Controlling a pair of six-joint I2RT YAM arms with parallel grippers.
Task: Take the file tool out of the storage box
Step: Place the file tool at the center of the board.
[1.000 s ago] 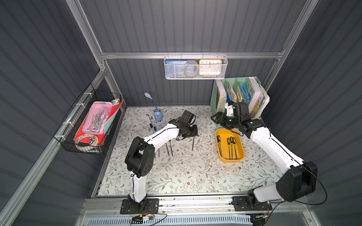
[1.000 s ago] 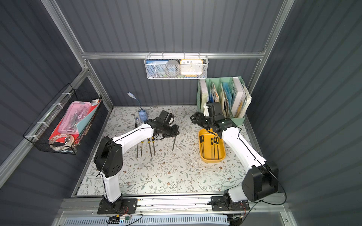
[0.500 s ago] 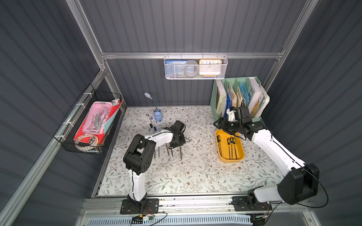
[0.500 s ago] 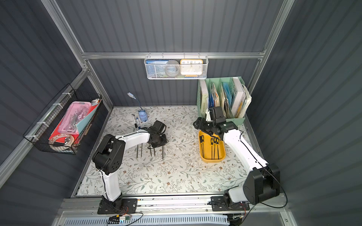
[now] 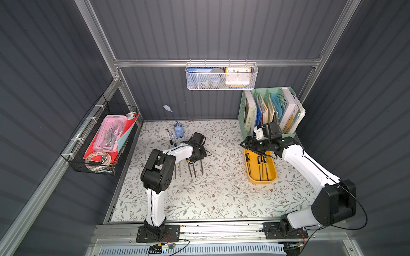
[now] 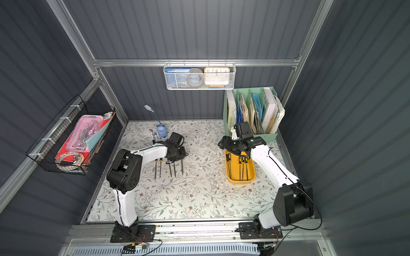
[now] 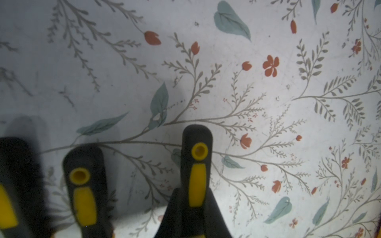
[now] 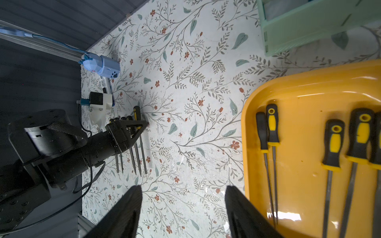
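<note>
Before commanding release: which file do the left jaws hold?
The file at the row's end nearest the mustard-yellow storage box; the other four lie free.

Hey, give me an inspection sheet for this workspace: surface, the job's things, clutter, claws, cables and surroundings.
Surface: floral table, a few white specks.
Job's things: yellow storage box holds several files; row of five files lies outside it on the table.
Clutter: blue gadget and markers near the back wall.
Claws: left claw shut on the end file of the row; right claw open, empty, by the box's far end.
Cables: black loop at the left wrist; black cable at the right arm; blue lead from the gadget.
Surroundings: mint-green organiser; white mesh basket with a clock; black wire basket with a pink case.
</note>
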